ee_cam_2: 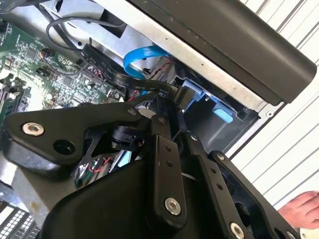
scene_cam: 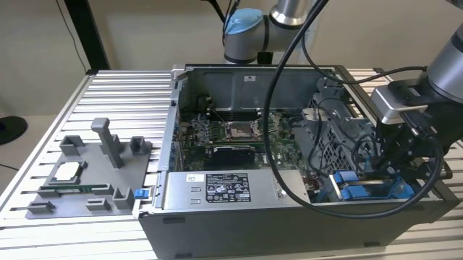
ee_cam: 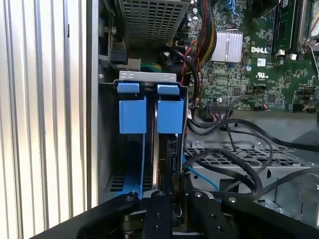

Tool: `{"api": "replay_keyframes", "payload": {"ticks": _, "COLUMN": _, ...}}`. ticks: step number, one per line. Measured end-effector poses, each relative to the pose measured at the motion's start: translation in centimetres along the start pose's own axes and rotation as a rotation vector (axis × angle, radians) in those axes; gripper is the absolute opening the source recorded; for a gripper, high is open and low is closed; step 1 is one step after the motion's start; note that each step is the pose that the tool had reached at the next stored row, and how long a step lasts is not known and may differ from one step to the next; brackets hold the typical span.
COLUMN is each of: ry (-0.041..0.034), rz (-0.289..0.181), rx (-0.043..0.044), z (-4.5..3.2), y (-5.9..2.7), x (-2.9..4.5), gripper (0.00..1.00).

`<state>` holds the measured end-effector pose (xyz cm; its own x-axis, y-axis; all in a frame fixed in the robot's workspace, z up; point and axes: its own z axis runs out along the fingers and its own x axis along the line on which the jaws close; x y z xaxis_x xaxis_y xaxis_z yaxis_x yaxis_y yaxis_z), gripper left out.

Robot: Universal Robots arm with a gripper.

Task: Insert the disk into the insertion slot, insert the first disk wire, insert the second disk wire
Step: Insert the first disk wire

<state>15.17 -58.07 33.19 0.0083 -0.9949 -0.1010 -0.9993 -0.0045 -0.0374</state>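
My gripper (scene_cam: 382, 162) reaches down into the front corner of the open computer case, on the exterior view's right. There the insertion slot (ee_cam: 147, 76) of grey sheet metal holds two blue carrier frames side by side. The disk (ee_cam: 170, 117) stands edge-on in it; only its blue carrier shows, also in the exterior view (scene_cam: 363, 190). The fingers (ee_cam_2: 160, 129) stand close together on the black plug of a flat black disk wire (ee_cam_2: 119, 74), right behind the carrier. A loose blue wire (ee_cam_2: 142, 55) curves nearby.
A perforated grey cage (ee_cam: 152, 20) and a bundle of black cables (ee_cam: 234, 149) crowd the bay. The motherboard (scene_cam: 231, 135) fills the case's middle, with a labelled power-supply box (scene_cam: 224, 189) in front. A grey fixture plate (scene_cam: 87, 173) lies on the table. A person's hand (ee_cam_2: 304, 209) rests outside the case.
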Motion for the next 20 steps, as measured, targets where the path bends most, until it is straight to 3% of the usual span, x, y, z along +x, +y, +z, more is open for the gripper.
{"api": "replay_keyframes", "payload": {"ticks": 2, "ry": -0.0024, "rz": 0.000, "rx": -0.0002, "z": 0.11, "y": 0.01, "x": 0.01, "gripper": 0.00}}
{"api": "replay_keyframes", "payload": {"ticks": 3, "ry": -0.0024, "rz": 0.000, "rx": -0.0001, "z": 0.13, "y": 0.01, "x": 0.02, "gripper": 1.00}}
{"api": "replay_keyframes", "payload": {"ticks": 5, "ry": -0.0024, "rz": 0.000, "rx": -0.0001, "z": -0.22, "y": 0.00, "x": -0.02, "gripper": 1.00}}
{"api": "replay_keyframes", "payload": {"ticks": 9, "ry": -0.0029, "rz": 0.000, "rx": 0.0000, "z": -1.79, "y": -0.07, "x": -0.18, "gripper": 1.00}}
{"api": "replay_keyframes", "payload": {"ticks": 15, "ry": -0.0027, "rz": 0.000, "rx": 0.0000, "z": -3.37, "y": -0.13, "x": -0.34, "gripper": 1.00}}
{"api": "replay_keyframes", "payload": {"ticks": 20, "ry": -0.0032, "rz": 0.000, "rx": 0.0000, "z": -3.71, "y": -0.14, "x": -0.37, "gripper": 1.00}}
